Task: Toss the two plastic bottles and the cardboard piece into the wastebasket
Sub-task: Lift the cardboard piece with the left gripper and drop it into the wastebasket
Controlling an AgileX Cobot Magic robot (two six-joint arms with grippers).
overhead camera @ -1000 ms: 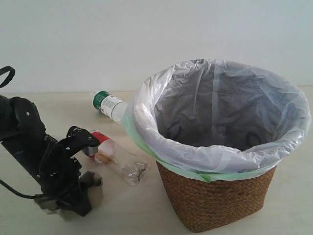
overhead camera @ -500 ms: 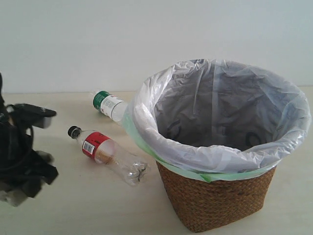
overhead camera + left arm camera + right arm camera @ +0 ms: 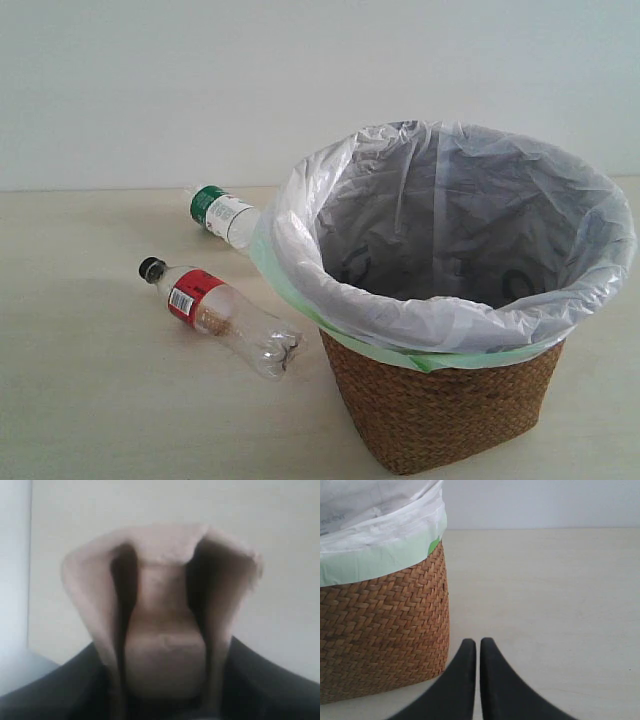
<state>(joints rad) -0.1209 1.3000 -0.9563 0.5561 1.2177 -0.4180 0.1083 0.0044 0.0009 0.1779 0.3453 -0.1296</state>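
The left tool (image 3: 165, 705) grips the cardboard piece (image 3: 160, 615). The right tool (image 3: 478, 647) is pinched shut on nothing, beside the basket (image 3: 440, 415). The red-label bottle (image 3: 215, 315) and green-cap bottle (image 3: 225, 215) lie on the worktop (image 3: 100, 400). Lift the cardboard high over the basket's rim, reach the middle, then let go.

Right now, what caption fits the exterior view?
Black-capped bottle and green-capped bottle lie on the table beside the lined wastebasket.

L gripper (image 3: 163, 652) jaws clamped on cardboard piece (image 3: 160, 575), R gripper (image 3: 478, 647) jaws pressed tip to tip
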